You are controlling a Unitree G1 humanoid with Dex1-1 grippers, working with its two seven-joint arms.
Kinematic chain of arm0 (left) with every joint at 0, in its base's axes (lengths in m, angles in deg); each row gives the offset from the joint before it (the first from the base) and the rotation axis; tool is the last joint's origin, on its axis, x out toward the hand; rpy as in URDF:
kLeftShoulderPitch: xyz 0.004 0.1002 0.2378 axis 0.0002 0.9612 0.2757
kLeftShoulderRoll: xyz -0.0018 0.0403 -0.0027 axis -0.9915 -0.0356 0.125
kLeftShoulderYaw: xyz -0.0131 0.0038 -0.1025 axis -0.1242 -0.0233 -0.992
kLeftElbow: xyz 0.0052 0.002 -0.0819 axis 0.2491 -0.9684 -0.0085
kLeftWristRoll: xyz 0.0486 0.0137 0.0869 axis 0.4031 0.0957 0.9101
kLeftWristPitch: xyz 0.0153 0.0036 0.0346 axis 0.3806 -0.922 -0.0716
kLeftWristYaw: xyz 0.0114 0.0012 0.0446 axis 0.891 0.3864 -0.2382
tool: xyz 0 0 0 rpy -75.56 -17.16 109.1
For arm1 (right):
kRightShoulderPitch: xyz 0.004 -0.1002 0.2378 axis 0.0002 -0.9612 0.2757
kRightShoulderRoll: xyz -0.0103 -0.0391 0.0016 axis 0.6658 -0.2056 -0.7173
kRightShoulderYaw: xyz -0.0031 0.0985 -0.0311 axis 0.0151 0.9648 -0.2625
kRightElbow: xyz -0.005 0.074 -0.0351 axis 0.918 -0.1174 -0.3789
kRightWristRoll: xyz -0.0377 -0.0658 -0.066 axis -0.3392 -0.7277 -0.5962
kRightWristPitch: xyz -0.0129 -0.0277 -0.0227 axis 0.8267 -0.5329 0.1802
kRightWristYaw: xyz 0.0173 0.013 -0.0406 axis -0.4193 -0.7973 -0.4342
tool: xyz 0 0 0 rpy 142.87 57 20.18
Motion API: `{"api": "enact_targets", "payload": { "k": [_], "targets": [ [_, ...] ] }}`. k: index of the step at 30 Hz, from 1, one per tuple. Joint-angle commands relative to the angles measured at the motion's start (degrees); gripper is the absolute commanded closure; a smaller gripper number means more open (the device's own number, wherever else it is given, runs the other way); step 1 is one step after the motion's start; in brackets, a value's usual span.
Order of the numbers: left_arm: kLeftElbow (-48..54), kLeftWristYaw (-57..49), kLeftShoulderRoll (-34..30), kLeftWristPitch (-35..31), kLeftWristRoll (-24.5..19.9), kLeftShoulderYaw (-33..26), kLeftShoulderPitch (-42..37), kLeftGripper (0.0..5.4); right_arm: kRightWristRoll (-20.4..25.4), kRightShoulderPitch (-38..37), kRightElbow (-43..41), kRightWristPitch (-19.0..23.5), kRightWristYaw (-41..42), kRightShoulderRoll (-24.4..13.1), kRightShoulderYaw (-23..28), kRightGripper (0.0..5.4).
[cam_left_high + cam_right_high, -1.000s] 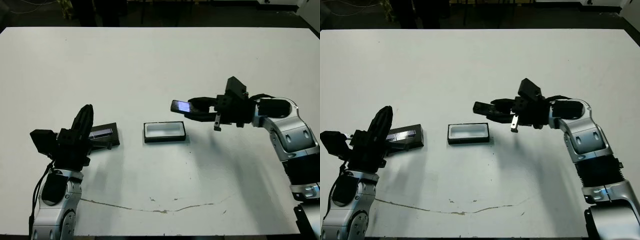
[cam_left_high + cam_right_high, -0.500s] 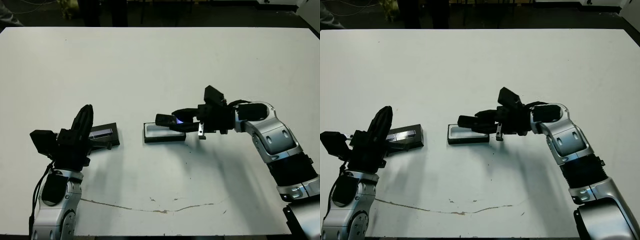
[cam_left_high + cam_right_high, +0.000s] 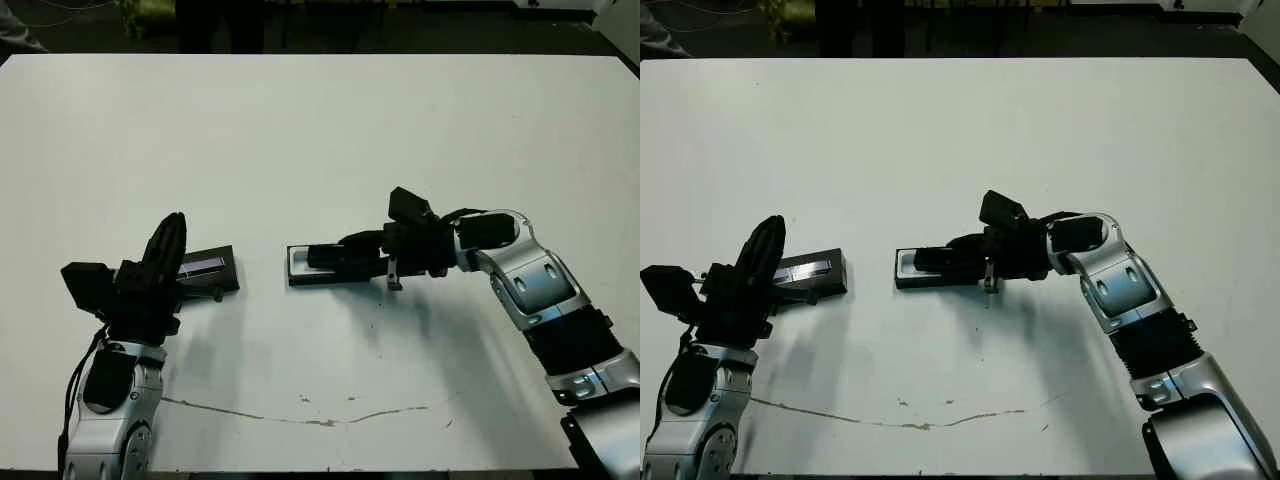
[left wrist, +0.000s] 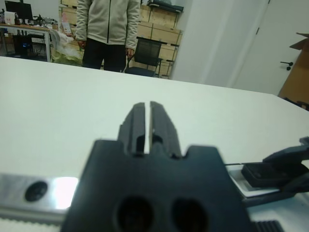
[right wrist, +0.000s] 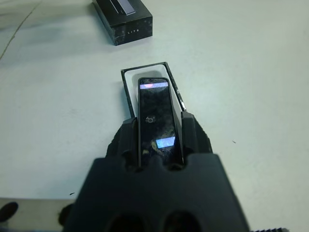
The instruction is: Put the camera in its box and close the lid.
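The box (image 3: 295, 279), a shallow black tray with a white lining, lies near the table's middle. My right gripper (image 3: 350, 250) is shut on the camera (image 5: 155, 113), a slim black bar. It holds the bar lengthwise, low over the box's opening (image 5: 126, 79); whether the bar touches the lining I cannot tell. The lid (image 3: 212, 267), black with a silvery strip, rests to the left of the box. My left gripper (image 3: 170, 238) is shut and holds nothing; it hovers at the lid's left end, with the strip (image 4: 29, 192) just under it.
A thin crack-like line (image 3: 330, 420) runs across the white table near its front edge. A person in a light jacket (image 4: 108, 24) stands beyond the far edge, beside a chair and shelves.
My right gripper has carried the camera leftward and down, from the right of the box to over its opening. The left arm and the lid have stayed put.
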Motion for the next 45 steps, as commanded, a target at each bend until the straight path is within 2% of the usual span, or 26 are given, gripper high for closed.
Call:
{"api": "enact_targets", "payload": {
  "k": [1,4,11,20,31,39,45],
  "targets": [
    [-0.74,0.21,-0.21,-0.10,0.06,0.10,0.72,5.40,-2.34,1.33,1.99,-0.73,-0.15,0.12,-1.52,4.54],
    [-0.66,-0.03,-0.25,-0.15,0.42,0.20,0.76,5.40,-3.17,2.54,2.86,-0.33,-0.03,0.30,-2.35,4.54],
    [-0.20,-0.32,-0.20,-0.90,0.23,0.33,0.87,5.40,-4.29,5.42,8.13,-4.65,1.41,1.58,-3.11,4.55],
    [-0.12,-0.74,-0.05,-0.57,1.39,0.70,1.10,5.40,-6.31,9.33,14.96,-7.06,2.63,2.86,-3.68,4.55],
    [-0.50,-0.62,0.14,-0.33,1.12,0.98,1.15,5.40,-8.70,9.55,16.52,-8.54,4.04,2.95,-4.47,4.55],
    [-0.74,-0.77,0.12,-0.45,1.23,1.05,1.09,5.40,-7.48,9.03,15.53,-5.59,5.38,3.79,-4.27,4.55],
    [-0.78,-0.70,0.08,-0.21,1.35,1.14,1.41,5.40,-5.91,8.01,11.67,-2.50,7.58,3.69,-4.30,4.55]
  ]
}}
